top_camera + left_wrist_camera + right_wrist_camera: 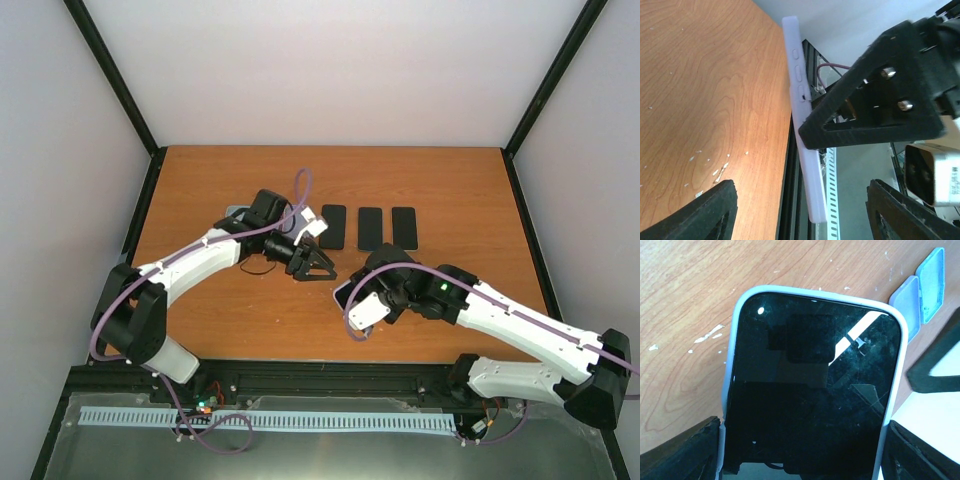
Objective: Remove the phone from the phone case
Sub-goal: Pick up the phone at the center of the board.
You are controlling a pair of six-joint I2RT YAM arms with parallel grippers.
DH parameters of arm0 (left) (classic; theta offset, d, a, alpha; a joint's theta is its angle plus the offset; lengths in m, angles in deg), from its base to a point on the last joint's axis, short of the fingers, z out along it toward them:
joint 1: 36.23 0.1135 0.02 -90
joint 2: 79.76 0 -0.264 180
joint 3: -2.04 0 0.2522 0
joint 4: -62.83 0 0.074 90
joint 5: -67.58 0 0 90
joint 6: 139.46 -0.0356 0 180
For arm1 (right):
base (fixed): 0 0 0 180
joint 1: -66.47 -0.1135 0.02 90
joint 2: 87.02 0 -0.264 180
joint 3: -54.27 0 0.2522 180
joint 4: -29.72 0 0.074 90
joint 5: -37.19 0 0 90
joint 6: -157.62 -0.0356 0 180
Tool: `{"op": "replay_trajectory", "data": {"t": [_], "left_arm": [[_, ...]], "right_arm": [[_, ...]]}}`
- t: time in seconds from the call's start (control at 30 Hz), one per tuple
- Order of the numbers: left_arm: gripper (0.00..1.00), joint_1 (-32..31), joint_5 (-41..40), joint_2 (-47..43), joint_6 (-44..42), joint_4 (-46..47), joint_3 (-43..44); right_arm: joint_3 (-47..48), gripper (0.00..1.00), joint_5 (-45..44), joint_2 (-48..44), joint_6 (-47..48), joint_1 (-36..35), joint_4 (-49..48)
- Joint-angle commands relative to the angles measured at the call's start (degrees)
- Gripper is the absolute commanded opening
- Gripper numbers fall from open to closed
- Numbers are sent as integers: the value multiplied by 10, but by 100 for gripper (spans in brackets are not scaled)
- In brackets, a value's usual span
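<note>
Risk first: R end effector (805,462) clamps the phone case (732,355) by its long edges only, phone (815,390) seated inside, screen facing the wrist cam. If L pushes or peels at one end, the whole thing could pivot or slide out of R's fingers (682,452) & drop onto the desk (240,320). Squeezing the case sides prob. also pins the phone in harder, so it may not pop free. The soft rim could flex & slip off L's pads w/o the phone moving. R: closed on the case, near the front edge, centre-right. Looks tilted up, but can't tell if a corner touches the desk. L end effector (318,263): jaws wide, empty, touching nothing. In its wrist view the case's end sits betw. the L fingers (705,215) w/ a gap each side. Further back: row of three bare dark phones (370,228), apart from both arms. Beyond, by L arm, spare cases (932,287), empty.
</note>
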Motion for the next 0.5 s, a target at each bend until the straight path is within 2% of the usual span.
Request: {"op": "replay_trajectory", "data": {"t": [0.0, 0.17, 0.37, 0.47], "left_arm": [[71, -23, -16, 15, -24, -9, 30], [65, -39, -41, 22, -40, -20, 42], [52, -52, -42, 26, -45, -25, 40], [50, -58, -41, 29, -47, -27, 38]], "right_arm": [[31, 49, -18, -2, 6, -14, -29], [34, 49, -33, 6, 5, -21, -34], [36, 49, -49, 14, 7, -25, -40], [36, 49, -54, 17, 11, -26, -41]]}}
